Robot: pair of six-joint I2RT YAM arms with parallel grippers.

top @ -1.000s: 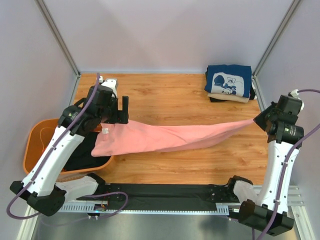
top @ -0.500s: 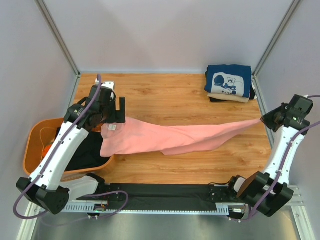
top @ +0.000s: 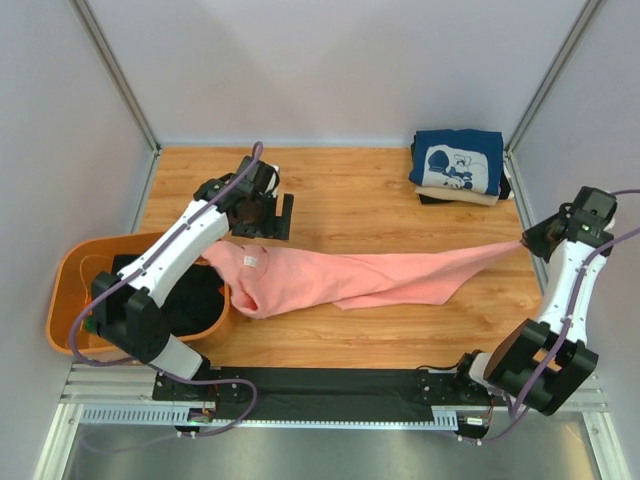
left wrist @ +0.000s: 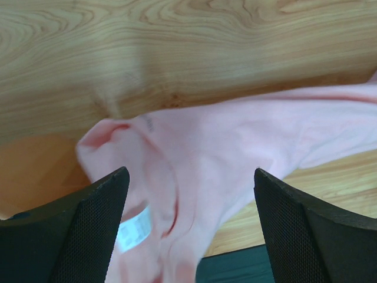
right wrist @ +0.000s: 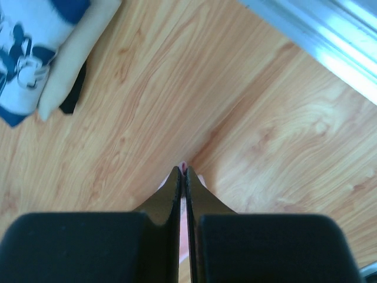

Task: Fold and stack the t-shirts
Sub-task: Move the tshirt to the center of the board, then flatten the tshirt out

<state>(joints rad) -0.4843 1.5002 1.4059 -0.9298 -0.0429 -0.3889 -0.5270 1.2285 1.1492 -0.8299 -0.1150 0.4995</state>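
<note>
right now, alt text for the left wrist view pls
The left gripper, its black fingers spread wide open, hovers over a crumpled pink shirt on a wood table. A white label shows beside one finger.

Wood-grain tabletop [top: 360,190]; pale walls [top: 330,70], alu. frame posts [top: 115,75].

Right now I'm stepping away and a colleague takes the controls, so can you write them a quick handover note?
Left gripper: open, empty, above the salmon-pink t-shirt at its collar end.
Right gripper: shut on that shirt's other end.
The shirt lies stretched across the table, unfolded, collar end at the orange tub.
Done: navy cartoon-print t-shirt folded on top of the stack, far right corner.
Left: fold and stack the pink one; dark cloth lies in the tub.
</note>
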